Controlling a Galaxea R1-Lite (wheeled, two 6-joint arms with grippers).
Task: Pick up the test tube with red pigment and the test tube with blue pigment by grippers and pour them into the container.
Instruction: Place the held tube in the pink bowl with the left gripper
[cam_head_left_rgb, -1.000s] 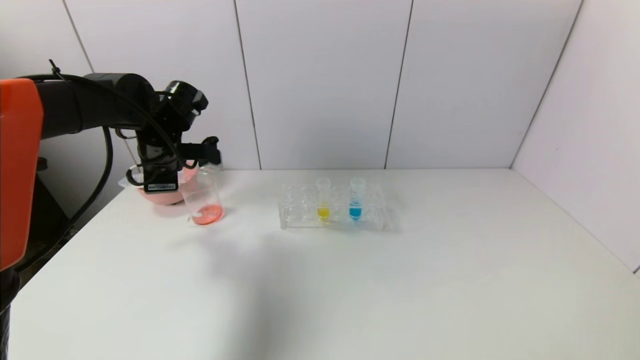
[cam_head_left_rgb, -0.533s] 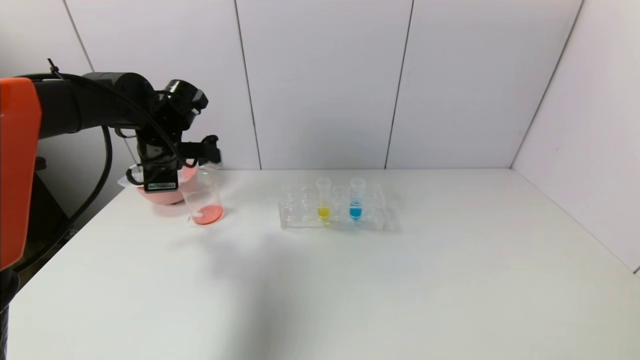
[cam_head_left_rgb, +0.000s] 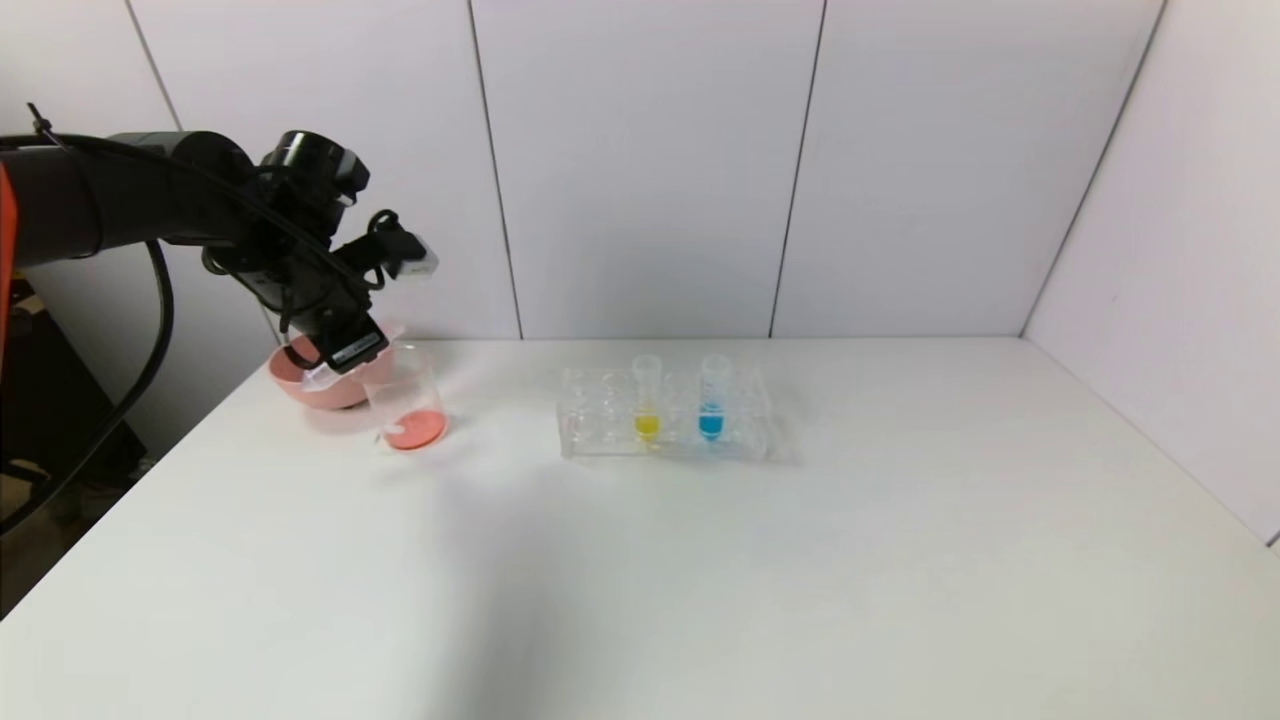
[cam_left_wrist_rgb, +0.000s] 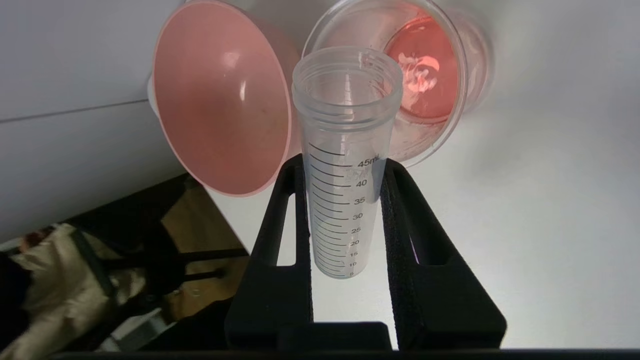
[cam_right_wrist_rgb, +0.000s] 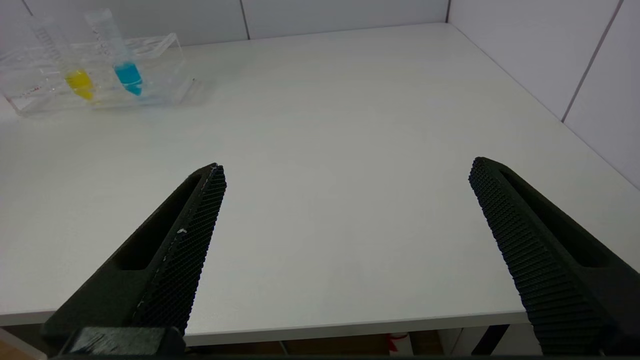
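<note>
My left gripper (cam_head_left_rgb: 345, 352) is shut on the red-pigment test tube (cam_left_wrist_rgb: 345, 125), which now looks empty, a clear tube with graduation marks. It is held tilted in the air at the back left of the table, mouth towards the pink bowl (cam_left_wrist_rgb: 220, 100) and the container (cam_left_wrist_rgb: 430, 75). The container (cam_head_left_rgb: 408, 405) is a clear beaker with orange-red liquid at its bottom. The blue-pigment test tube (cam_head_left_rgb: 712, 395) stands upright in the clear rack (cam_head_left_rgb: 600, 420); it also shows in the right wrist view (cam_right_wrist_rgb: 122, 60). My right gripper (cam_right_wrist_rgb: 347, 165) is open and empty over the table's near edge.
A yellow-liquid tube (cam_head_left_rgb: 647, 398) stands in the rack next to the blue one. The pink bowl (cam_head_left_rgb: 300, 385) sits just left of the beaker near the table's back left corner. White walls close off the back and right.
My left wrist has shifted slightly and tilted. The held tube has turned with it but hardly changed place. The rack and beaker have not moved.
</note>
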